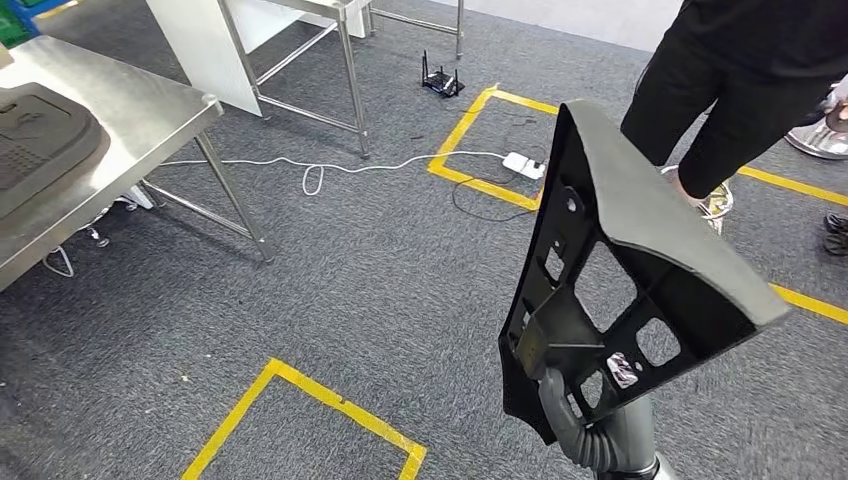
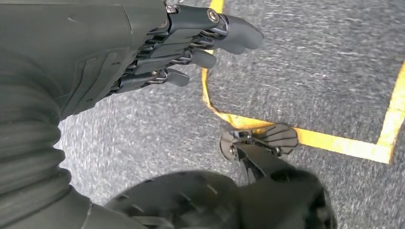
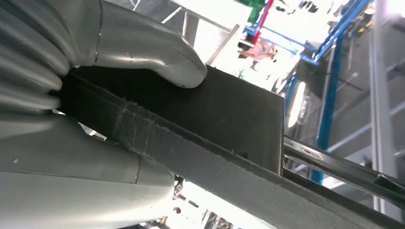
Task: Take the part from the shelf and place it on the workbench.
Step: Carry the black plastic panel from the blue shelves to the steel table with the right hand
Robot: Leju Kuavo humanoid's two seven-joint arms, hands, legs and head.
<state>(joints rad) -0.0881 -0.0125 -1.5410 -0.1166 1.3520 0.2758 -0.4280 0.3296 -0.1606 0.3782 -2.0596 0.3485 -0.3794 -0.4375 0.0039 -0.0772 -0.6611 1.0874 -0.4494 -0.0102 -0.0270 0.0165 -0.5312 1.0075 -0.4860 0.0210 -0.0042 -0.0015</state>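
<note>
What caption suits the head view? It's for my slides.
Right hand carries the black part upright over grey carpet, steel workbench at left.

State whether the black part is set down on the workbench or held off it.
Held off it. The right hand grips the black part upright over the carpet, apart from the steel workbench.

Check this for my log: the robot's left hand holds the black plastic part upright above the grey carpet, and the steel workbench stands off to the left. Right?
One slip: the right hand holds the black plastic part, as the head view shows. The left hand hangs with nothing in it. The grey carpet and steel workbench are as stated.
</note>
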